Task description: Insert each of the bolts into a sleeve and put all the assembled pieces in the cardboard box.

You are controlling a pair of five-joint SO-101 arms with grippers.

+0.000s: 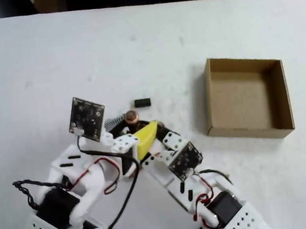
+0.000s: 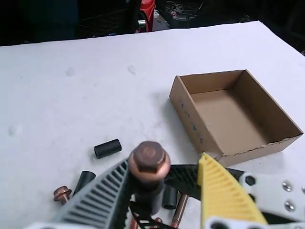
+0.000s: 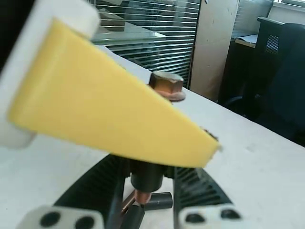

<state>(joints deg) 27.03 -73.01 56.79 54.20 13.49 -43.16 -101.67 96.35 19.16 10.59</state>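
Grips an upright, mostly hidden sleeve (image 2: 150, 198), bolt (image 2: 149, 160) through it, in the right claw near the middle of the table. The right claw is closed on the sleeve. Shows the cardboard box (image 1: 251, 131) toward the right edge.

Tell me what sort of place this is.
Probably an office or lab workspace: a white work table, slatted window blinds behind it, and a black office chair off to one side.
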